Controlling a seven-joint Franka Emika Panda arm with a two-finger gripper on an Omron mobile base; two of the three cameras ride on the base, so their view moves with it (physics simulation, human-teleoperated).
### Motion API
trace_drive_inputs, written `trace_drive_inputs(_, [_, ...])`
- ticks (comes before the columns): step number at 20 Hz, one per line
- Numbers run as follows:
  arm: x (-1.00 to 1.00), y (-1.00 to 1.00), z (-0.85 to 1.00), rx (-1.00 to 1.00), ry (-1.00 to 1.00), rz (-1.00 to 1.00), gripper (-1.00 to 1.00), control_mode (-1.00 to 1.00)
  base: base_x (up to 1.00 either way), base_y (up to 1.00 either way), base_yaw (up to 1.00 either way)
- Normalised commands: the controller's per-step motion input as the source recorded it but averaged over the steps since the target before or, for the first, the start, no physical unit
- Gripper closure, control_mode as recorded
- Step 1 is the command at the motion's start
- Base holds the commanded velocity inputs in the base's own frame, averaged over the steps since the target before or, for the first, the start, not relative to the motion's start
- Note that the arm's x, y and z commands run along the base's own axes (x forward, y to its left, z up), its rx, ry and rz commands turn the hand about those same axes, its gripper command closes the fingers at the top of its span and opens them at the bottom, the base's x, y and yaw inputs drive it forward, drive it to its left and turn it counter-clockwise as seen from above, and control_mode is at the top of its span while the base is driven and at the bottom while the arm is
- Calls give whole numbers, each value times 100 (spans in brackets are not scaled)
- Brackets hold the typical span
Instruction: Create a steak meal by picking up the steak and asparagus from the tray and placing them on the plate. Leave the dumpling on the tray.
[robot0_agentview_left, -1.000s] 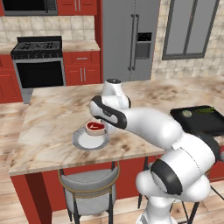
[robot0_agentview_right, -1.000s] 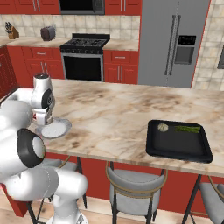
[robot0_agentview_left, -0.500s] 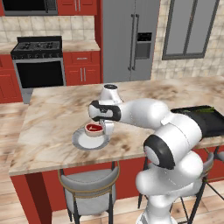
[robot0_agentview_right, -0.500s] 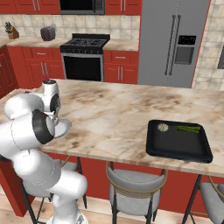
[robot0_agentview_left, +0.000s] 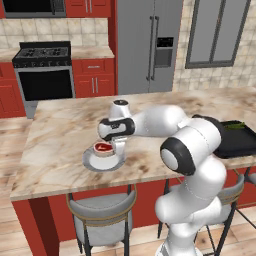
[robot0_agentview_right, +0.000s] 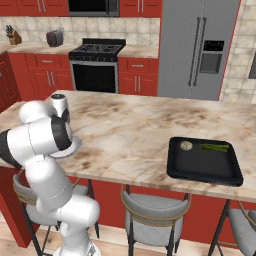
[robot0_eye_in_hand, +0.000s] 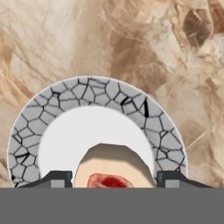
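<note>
**Steak over the plate, asparagus yet to fetch**

The steak (robot0_eye_in_hand: 109, 168) is held just above the plate (robot0_eye_in_hand: 87, 94), red centre up, and in the hand view it sits between the two dark finger tips of the claw (robot0_eye_in_hand: 114, 178). The tips stand as wide as the meat, one to each side, with pale fat showing up to each tip; the claw reads as part open and still gripping. From the left base view the steak (robot0_agentview_left: 103, 148) hangs just above the plate (robot0_agentview_left: 93, 163) on the marble counter (robot0_agentview_left: 60, 145), with the claw (robot0_agentview_left: 118, 146) low beside and above it.

Compared with a second ago, the plate is where it was, but the steak and claw have moved left and lower together, with the same spread. What has also changed is the arm: the elbow has swung round and the big white links now bulk nearer the cameras, hiding much of the plate from the right. That looks like the arm still bringing the steak down to the plate.

So the first half of the meal is not yet done. Well apart, at the far end of the counter, the black tray (robot0_agentview_right: 206, 176) holds the asparagus (robot0_agentview_right: 214, 147) along its back edge and the dumpling (robot0_agentview_right: 186, 145) in a back corner. The asparagus is next; the dumpling stays.
</note>
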Motion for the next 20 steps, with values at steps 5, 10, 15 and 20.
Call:
trace_drive_inputs(5, [16, 21, -24, -1, 0, 0, 100, -100, 0, 0, 0])
trace_drive_inputs(10, [9, 3, -9, 0, 0, 0, -100, -100, 0, 0, 0])
trace_drive_inputs(15, [1, 0, 0, 0, -1, 0, -100, -100, 0, 0, 0])
trace_drive_inputs(20, [-1, -13, 1, 0, -5, 0, -100, -100, 0, 0, 0])
